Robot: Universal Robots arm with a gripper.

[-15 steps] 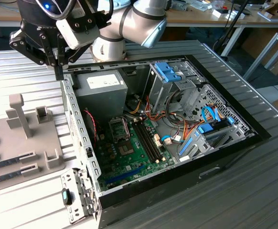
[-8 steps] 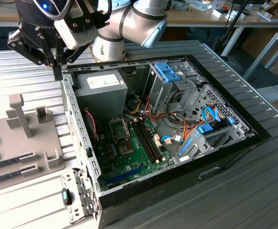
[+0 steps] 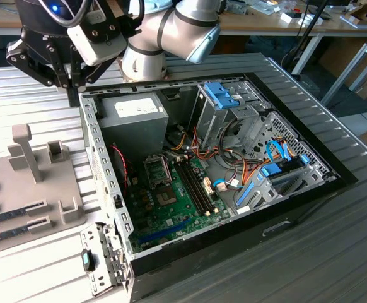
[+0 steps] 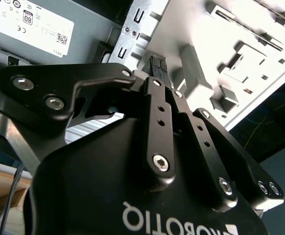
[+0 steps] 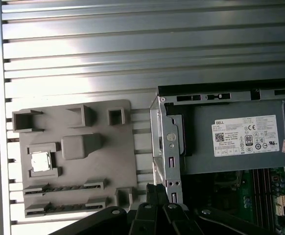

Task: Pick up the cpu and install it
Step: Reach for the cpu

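Observation:
The cpu (image 5: 40,161), a small silver square chip, lies in a recess of the grey fixture tray (image 5: 98,166) on the slatted table, beside the open computer case (image 3: 234,158). My gripper (image 3: 69,81) hangs high above the case's wall by the power supply (image 5: 235,142), to one side of the tray. In both wrist views its fingers (image 5: 157,191) stand together with nothing between them, and the gripper (image 4: 157,78) looks shut. The motherboard (image 3: 171,202) lies inside the case with its socket (image 3: 158,172) near the power supply.
Memory sticks (image 3: 13,214) lie in the tray's long slots, and an upright post (image 3: 23,151) stands near its middle. Drive cages (image 3: 224,104), blue brackets and cable bundles (image 3: 246,170) fill the case's side on the exterior view's right. Benches stand behind.

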